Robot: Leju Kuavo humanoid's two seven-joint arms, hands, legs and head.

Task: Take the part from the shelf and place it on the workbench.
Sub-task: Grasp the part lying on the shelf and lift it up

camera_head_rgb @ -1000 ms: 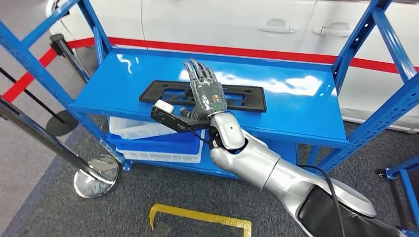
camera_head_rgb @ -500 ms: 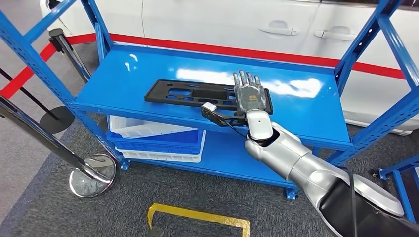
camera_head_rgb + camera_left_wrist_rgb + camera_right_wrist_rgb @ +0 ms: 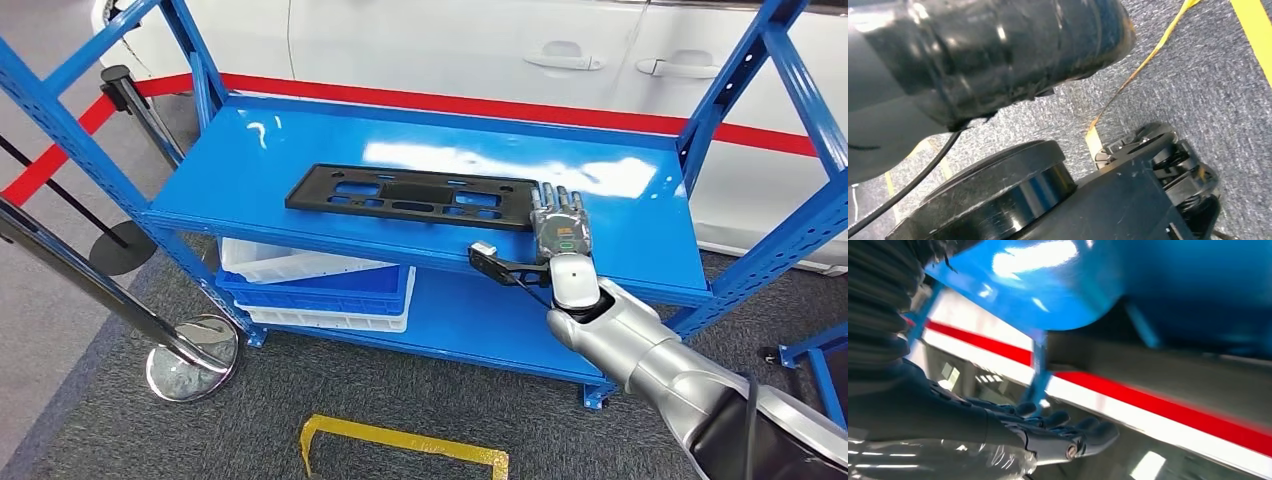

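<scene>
One silver arm reaches up from the near right, its right robot hand (image 3: 560, 222) spread flat with fingers apart, holding nothing, over the blue shelf (image 3: 240, 170) just beside the right end of the black part (image 3: 410, 196). That part lies flat mid-shelf. Beyond stands a white car (image 3: 450, 40).

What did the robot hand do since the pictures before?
The right robot hand slid sideways along the blue shelf, from over the middle of the black part to its right end, fingers stretched flat. It has not grabbed anything. The black part stayed lying flat on the shelf, and the white bins below stayed put.
</scene>
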